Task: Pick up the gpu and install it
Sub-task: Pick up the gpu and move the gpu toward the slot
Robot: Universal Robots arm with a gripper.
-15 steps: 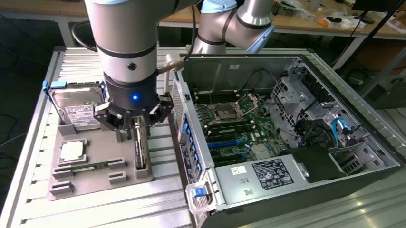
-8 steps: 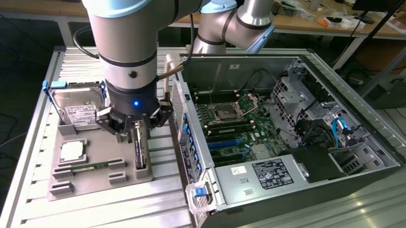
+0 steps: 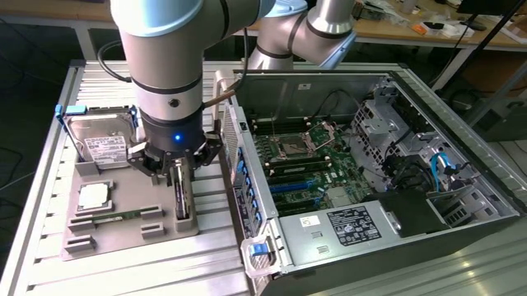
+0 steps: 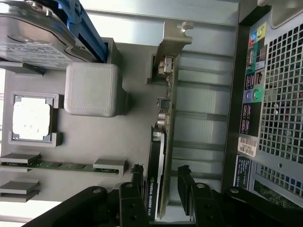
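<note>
Straddling the thin, flat gpu (image 4: pixel 166 113), the black end effector (image 4: pixel 160 172) gapes.

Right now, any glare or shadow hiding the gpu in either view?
Exterior view: the gpu sits dark under the gripper, and bright highlights fall on the arm, not the card. Wrist view: the gpu is evenly lit, glare whitens the processor chip, and the fingers read near black.
</note>
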